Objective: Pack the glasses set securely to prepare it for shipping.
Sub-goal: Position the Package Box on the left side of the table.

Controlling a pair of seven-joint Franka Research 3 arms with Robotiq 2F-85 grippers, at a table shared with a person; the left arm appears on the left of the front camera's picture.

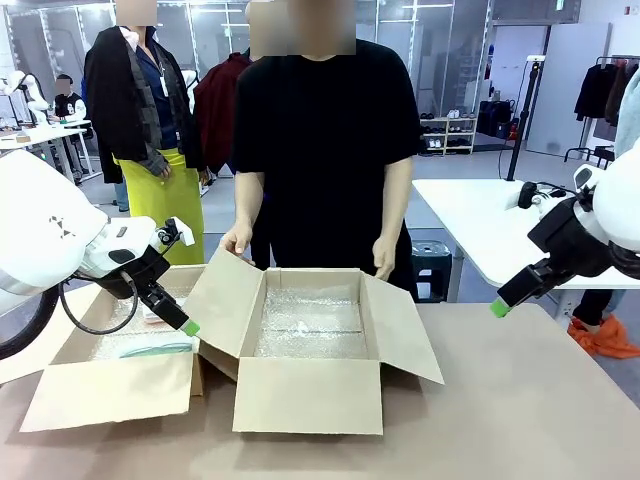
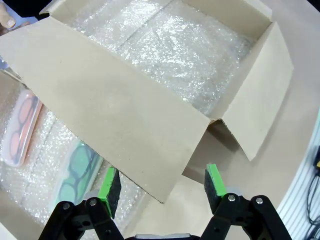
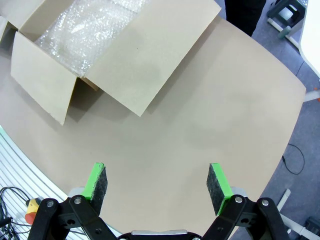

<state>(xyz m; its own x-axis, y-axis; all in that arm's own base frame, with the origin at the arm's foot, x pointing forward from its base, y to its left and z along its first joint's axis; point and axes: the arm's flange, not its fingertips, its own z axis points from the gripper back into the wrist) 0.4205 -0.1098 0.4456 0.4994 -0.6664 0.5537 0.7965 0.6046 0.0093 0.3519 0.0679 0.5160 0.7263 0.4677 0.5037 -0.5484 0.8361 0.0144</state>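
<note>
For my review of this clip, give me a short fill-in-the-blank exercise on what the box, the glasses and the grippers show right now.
1. The open cardboard box is lined with ____ wrap.
2. The left gripper has its jaws ____ and holds nothing.
3. The glasses lying on bubble wrap beside the box have ____ frames.
4. The person's hands rest on the box's ____ edge.

Missing words: bubble; open; green; far

brown cardboard box (image 1: 308, 395), clear bubble wrap (image 2: 175, 45) lining; pale pink glasses case (image 2: 20, 130); green-framed glasses (image 2: 75, 172); green gripper pads (image 3: 218, 181)
</note>
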